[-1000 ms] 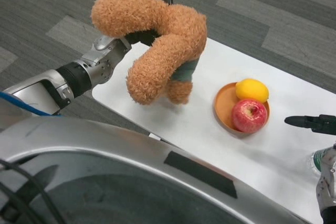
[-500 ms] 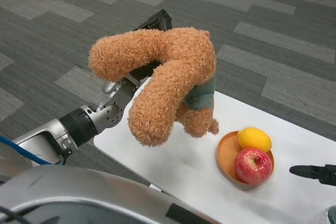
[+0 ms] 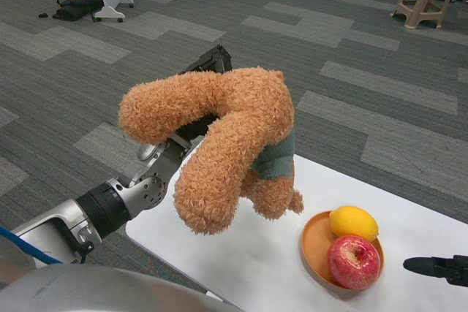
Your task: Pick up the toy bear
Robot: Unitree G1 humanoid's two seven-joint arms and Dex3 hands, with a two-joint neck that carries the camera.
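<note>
- My left hand (image 3: 201, 93) grasps the fuzzy orange-brown plush toy bear (image 3: 227, 140), holding it clear above the white bench (image 3: 241, 253), so the pick-up looks complete.
- My right hand (image 3: 439, 267) waits at the bench's edge; whether clenched or released, I cannot tell.

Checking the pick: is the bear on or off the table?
Off. The bear hangs in the left hand, clear above the table.

bear (image 3: 234, 133) – fuzzy orange-brown, teal vest | lemon (image 3: 353, 222) yellow | apple (image 3: 354, 261) red | plate (image 3: 313, 239) orange | table (image 3: 256, 253) white
</note>
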